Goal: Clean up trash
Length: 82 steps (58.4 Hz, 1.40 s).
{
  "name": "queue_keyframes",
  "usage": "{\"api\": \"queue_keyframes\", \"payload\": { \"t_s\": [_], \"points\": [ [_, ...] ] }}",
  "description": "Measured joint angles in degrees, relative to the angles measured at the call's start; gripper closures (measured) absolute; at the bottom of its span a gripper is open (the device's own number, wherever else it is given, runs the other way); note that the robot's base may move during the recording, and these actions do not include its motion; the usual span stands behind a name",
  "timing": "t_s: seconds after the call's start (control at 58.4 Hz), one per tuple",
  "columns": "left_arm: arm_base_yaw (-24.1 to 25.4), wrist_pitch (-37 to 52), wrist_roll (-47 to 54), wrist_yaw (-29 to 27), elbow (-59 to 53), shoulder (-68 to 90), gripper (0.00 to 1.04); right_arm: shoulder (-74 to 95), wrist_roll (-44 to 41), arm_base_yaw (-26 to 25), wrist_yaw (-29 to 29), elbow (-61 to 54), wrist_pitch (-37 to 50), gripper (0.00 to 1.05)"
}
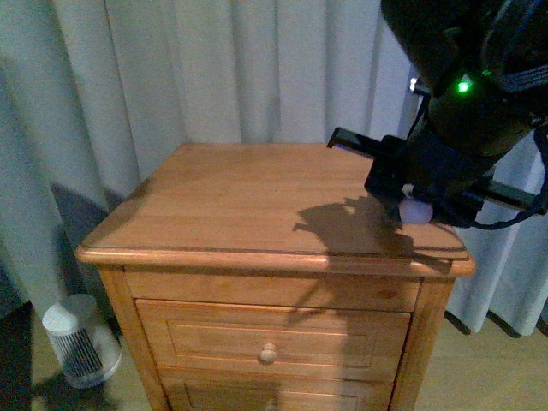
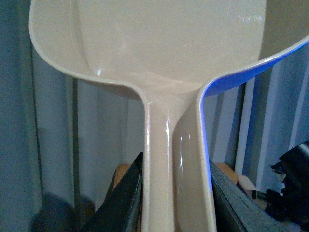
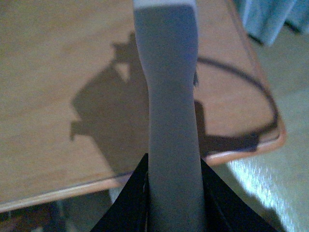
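Observation:
No trash shows in any view. My left gripper [image 2: 176, 193] is shut on the handle of the pale dustpan [image 2: 169, 48], whose scoop fills the left wrist view with curtains behind it. My right gripper [image 3: 174, 193] is shut on the grey-lilac handle of the brush [image 3: 166, 72], held above the near right corner of the wooden nightstand [image 3: 58, 72]. In the front view the black right arm [image 1: 445, 163] hangs over the right side of the nightstand top [image 1: 240, 197], with a pale rounded end of the brush [image 1: 417, 211] under it. The left arm is outside the front view.
Pale curtains [image 1: 214, 68] hang behind the nightstand. Its front has drawers with round knobs [image 1: 269, 352]. A small white wastebasket [image 1: 81, 338] stands on the floor at the left. The arm's shadow and a cable's shadow [image 3: 256, 96] fall across the top.

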Motion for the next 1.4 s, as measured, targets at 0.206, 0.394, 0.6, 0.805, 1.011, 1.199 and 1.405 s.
{"api": "queue_keyframes", "payload": {
  "t_s": [0.206, 0.394, 0.6, 0.805, 1.011, 1.199, 1.405],
  "points": [
    [0.0, 0.0, 0.0, -0.02, 0.0, 0.0, 0.77, -17.11, -17.22, 0.66, 6.29, -13.7, 23.1, 0.83],
    [0.0, 0.0, 0.0, 0.0, 0.0, 0.0, 0.77, -34.4, -34.49, 2.03, 7.72, -27.32, 40.5, 0.83],
    [0.0, 0.0, 0.0, 0.0, 0.0, 0.0, 0.77, -50.21, -48.22, 4.46, 11.02, -38.97, 49.0, 0.84],
    [0.0, 0.0, 0.0, -0.02, 0.0, 0.0, 0.77, -60.65, -56.08, 6.64, 16.44, -46.77, 56.13, 0.84],
    [0.0, 0.0, 0.0, -0.02, 0.0, 0.0, 0.77, -66.66, -59.65, 7.56, 20.87, -53.09, 60.85, 0.84],
    [0.0, 0.0, 0.0, 0.02, 0.0, 0.0, 0.77, -68.74, -59.19, 6.67, 21.62, -54.23, 58.27, 0.84],
    [-0.02, 0.0, 0.0, 0.42, 0.0, 0.0, 0.77, -69.16, -58.95, 6.49, 21.86, -54.23, 58.16, 0.84]
  ]
}}
